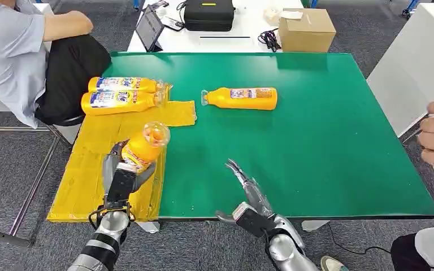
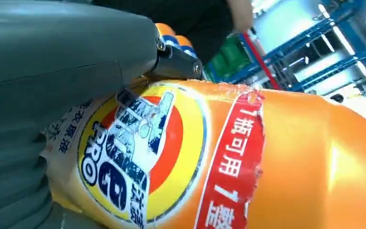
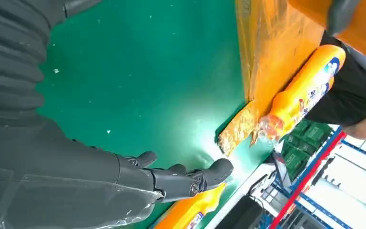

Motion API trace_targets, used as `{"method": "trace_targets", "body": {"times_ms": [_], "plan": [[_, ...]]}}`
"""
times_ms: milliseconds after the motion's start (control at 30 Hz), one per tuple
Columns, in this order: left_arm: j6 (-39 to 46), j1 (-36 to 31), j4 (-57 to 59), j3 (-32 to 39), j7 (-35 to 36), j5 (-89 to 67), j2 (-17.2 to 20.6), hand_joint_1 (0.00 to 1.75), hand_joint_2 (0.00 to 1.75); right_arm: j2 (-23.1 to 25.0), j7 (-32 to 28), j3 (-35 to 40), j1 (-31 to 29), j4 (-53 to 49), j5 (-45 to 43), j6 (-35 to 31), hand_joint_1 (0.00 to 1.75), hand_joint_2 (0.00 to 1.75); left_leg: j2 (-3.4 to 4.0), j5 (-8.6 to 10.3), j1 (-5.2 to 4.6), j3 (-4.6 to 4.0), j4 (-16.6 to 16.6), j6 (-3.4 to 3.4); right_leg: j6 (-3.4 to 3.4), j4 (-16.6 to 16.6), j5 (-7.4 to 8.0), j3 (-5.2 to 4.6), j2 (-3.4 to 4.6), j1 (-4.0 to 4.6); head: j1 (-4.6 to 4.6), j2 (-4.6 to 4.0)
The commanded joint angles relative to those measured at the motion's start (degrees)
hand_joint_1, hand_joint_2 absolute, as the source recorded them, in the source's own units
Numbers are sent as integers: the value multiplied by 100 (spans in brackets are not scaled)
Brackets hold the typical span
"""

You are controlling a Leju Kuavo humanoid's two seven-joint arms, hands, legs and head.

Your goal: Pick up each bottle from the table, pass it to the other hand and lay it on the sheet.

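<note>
Bottle [image 1: 144,144] gripped in left hand [image 1: 122,176] above yellow sheet [image 1: 93,169] (cap upward); right hand [image 1: 250,195] empty, fingers spread.

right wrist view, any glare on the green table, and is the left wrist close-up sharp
Right wrist view: a bright white glare patch on the green table beside the yellow sheet. Left wrist view: the held orange bottle has readable label print, the background blown out and soft.

Counted 4 orange bottles: two on the yellow sheet [image 1: 90,169] at [image 1: 125,84] and [image 1: 121,101], one on the table [image 1: 328,141] at [image 1: 242,98], one in the left hand [image 1: 121,175] at [image 1: 145,145].
</note>
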Motion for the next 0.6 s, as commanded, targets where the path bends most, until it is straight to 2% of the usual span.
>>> {"method": "trace_targets", "body": {"times_ms": [33,133,200,600], "plan": [[20,-457,869,165,528,-2366,303,175,175,-17,-69,-172,-125,115,36,163,0,175,10,-8,7,23,0,-11,-15,-3,-4,21,7,8,0,0],[-265,-734,1387,-356,1141,-3366,635,175,175,-21,-112,-198,-177,132,26,283,0,175,-1,-8,8,25,0,-12,-16,-2,-7,25,0,9,0,0],[-514,-900,1754,-502,1322,-3639,709,175,175,-14,-134,-216,-208,143,19,345,0,175,1,-2,3,14,-3,-7,-10,-3,-1,14,4,4,0,0],[-607,-967,1999,-572,1440,-3802,716,175,175,16,-146,-209,-208,128,22,395,0,175,5,-1,2,18,-3,-8,-9,1,0,16,7,2,0,0]]}}
